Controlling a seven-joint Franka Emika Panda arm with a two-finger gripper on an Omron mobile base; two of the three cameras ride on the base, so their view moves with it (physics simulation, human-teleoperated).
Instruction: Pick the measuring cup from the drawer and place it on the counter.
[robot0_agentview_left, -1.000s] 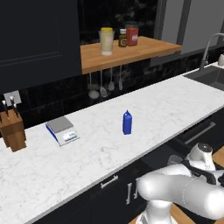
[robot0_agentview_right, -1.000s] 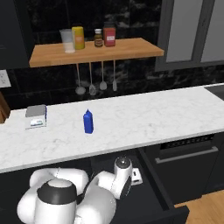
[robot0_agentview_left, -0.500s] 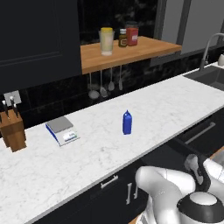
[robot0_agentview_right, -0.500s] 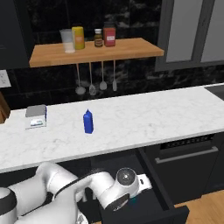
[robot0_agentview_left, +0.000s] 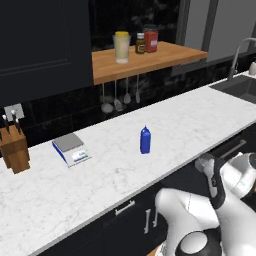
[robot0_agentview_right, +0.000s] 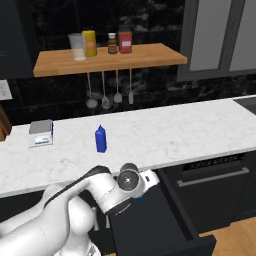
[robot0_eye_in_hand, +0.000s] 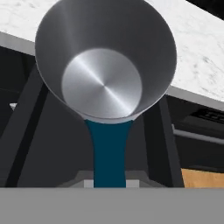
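With the hand clamped on the teal handle of the measuring cup (robot0_eye_in_hand: 106, 61), held low over the open drawer (robot0_agentview_right: 155, 220) just near of the worktop (robot0_agentview_right: 165, 135), lifting could knock its bowl against the worktop's edge and twist it loose.

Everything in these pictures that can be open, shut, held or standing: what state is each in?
measuring cup: held by its blue handle, lifted above the drawer.
drawer: pulled open.
fingers: shut on the cup's handle.
blue bottle: upright on the counter.
yellow-lidded jar: upright on the shelf.
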